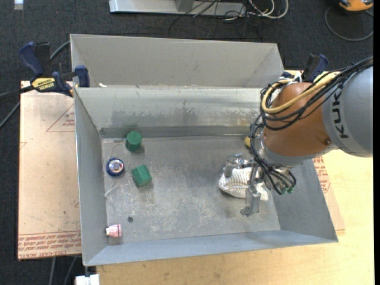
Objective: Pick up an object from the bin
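The gripper is down at the right of the bin floor, right against a white crumpled ribbed thing, maybe cloth or netting; jaw state, cannot tell, the wrist hides it; that white piece looks light, soft and floppy, likely to sag, so a pinch on a raised fold seems best; nothing crowds it; well apart at the left lie a green cylinder, a green block, a blue-and-white round piece, and lower left a small pink-white piece.
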You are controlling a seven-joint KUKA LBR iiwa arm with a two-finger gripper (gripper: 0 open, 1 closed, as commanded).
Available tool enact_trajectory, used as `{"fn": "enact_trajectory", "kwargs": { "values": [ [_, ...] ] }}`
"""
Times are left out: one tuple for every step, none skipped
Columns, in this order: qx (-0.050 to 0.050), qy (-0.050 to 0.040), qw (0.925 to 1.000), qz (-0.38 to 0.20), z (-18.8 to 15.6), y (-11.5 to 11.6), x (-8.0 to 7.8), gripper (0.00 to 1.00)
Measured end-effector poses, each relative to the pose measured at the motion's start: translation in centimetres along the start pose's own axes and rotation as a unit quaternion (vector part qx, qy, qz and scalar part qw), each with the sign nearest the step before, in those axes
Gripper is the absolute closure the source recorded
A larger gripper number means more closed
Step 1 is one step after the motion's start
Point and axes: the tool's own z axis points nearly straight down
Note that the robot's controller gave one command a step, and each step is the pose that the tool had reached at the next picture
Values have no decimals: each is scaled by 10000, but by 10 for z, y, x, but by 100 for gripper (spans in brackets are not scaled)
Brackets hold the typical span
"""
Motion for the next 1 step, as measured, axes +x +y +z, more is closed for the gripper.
{"fn": "enact_trajectory", "kwargs": {
  "values": [
    [-3,-7,9932,-1164,52,-29,2,0]
  ]
}}
